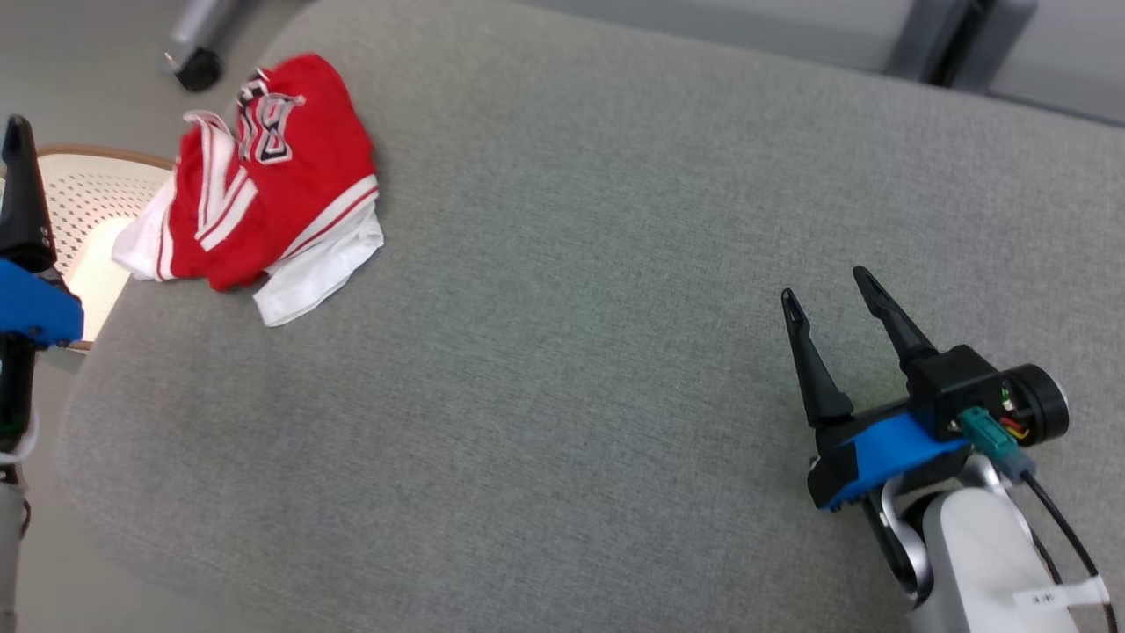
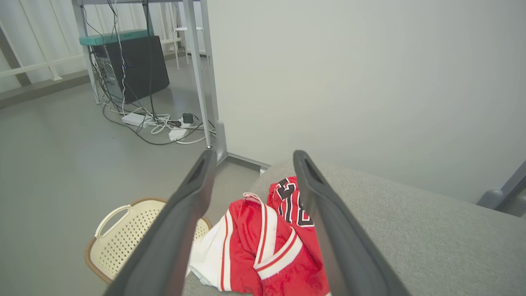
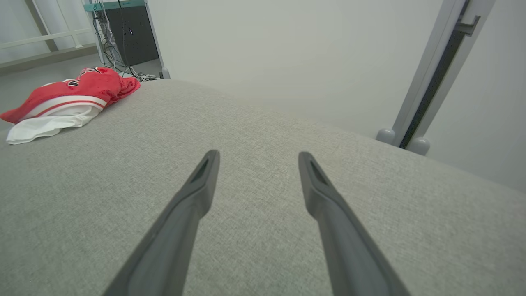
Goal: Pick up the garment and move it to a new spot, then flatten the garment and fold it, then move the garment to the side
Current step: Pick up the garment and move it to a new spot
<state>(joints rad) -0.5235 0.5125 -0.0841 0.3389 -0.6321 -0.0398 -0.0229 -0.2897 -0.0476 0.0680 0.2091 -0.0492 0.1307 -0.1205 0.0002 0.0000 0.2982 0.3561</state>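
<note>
Biggest thing in front of us is the grey fabric-covered tabletop (image 1: pixel 571 308), running wide across the head view with a rounded near-left corner. Most of its surface is bare cloth.

Up at the far-left corner sits the garment (image 1: pixel 272 176), a red jersey with white trim and dark-edged lettering. It is bunched in a heap, white fabric spills out beneath it, and one edge hangs over the tabletop's left side.

Just off that corner, down on the floor, there's a cream perforated basket (image 1: pixel 88 202) with a brown rim, and the jersey's overhang sits above it.

Over to the right end effector (image 1: pixel 824 284): low at the right of the tabletop, well apart from the garment. Its two dark fingers are spread wide and point up the surface, with nothing between them.

The left end effector (image 2: pixel 253 154) is at the left edge of the head view, beside the tabletop and above the basket. Its wrist camera looks down at the jersey between parted fingers, and it grips nothing.

In the background, a black computer tower (image 2: pixel 135 65) stands under a desk frame, with a tangle of cables (image 2: pixel 160 123) on the floor.
</note>
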